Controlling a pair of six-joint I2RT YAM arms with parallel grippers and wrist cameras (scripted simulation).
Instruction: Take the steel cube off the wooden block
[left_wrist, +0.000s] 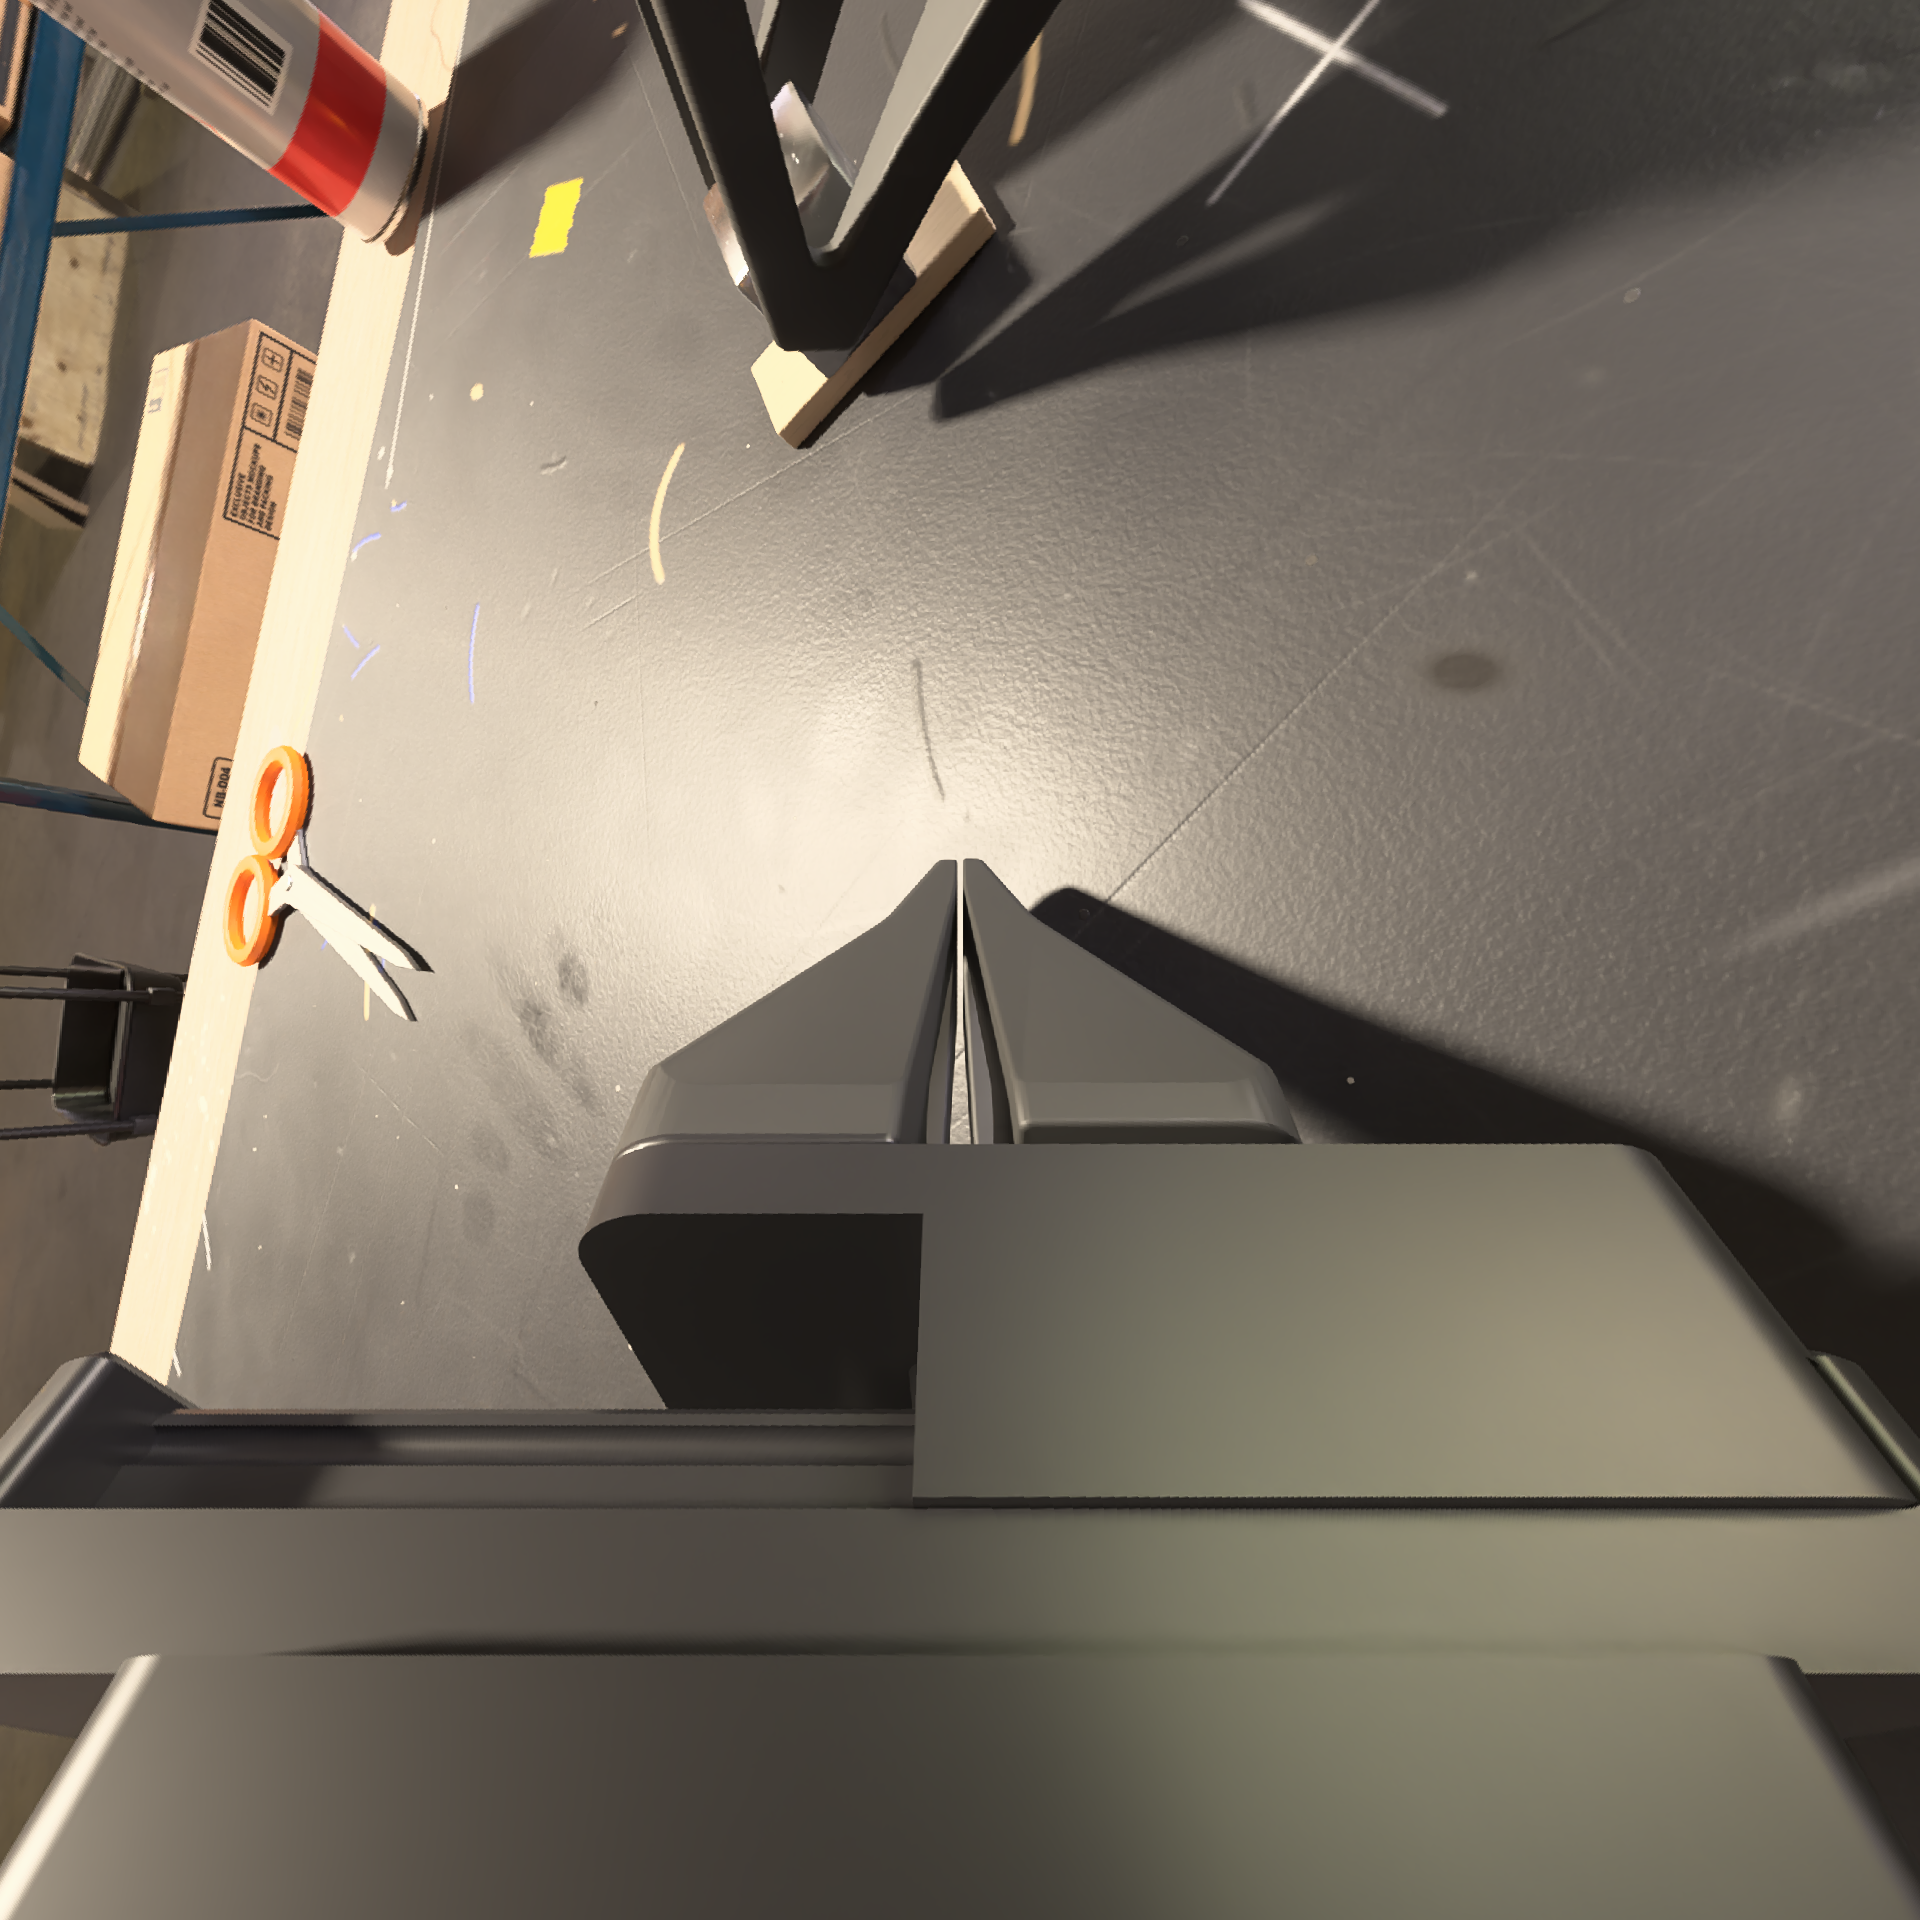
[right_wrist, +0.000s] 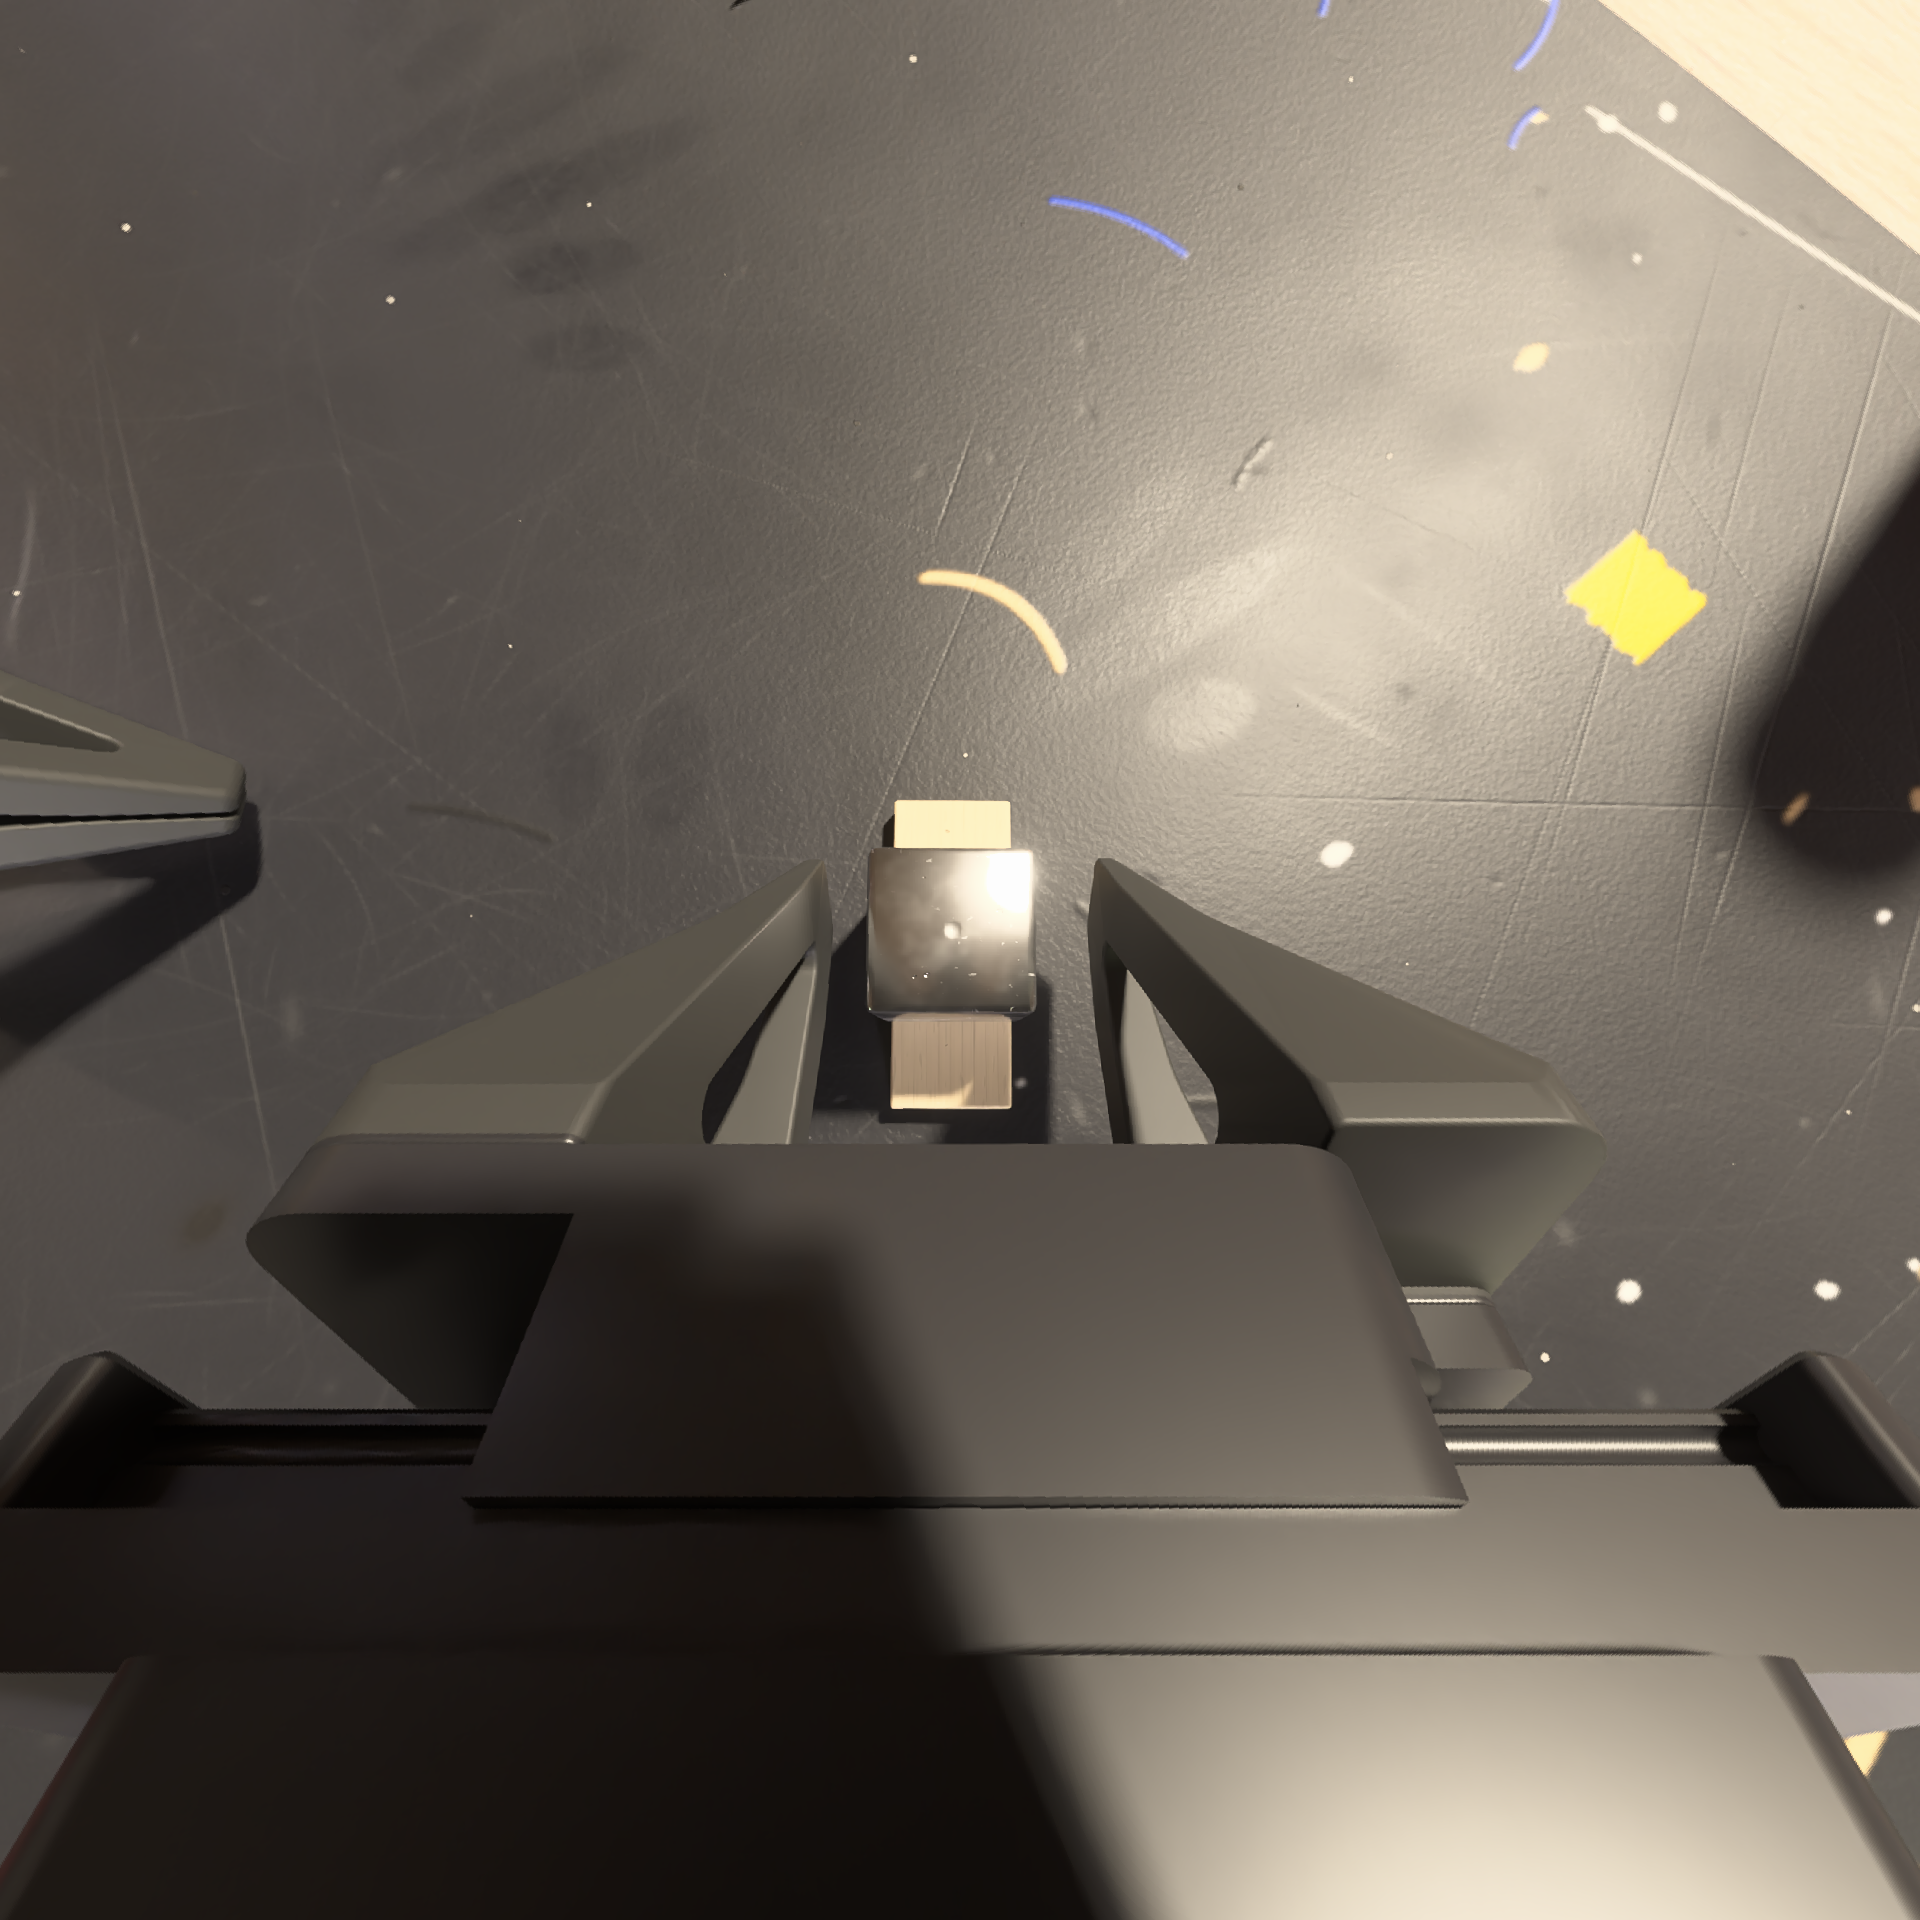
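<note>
A shiny steel cube sits on the middle of a pale wooden block lying flat on the dark mat. My right gripper is open, with one finger on each side of the cube and a gap at both sides. In the left wrist view the block lies far ahead, with the right gripper down around the cube, which is mostly hidden by its fingers. My left gripper is shut and empty, low over the mat and well short of the block.
Orange-handled scissors lie at the mat's left edge. A cardboard box lies beyond and below the table's edge, and a silver and red can is on the pale table strip. A yellow scrap lies on the mat. The left gripper's fingers enter from the left.
</note>
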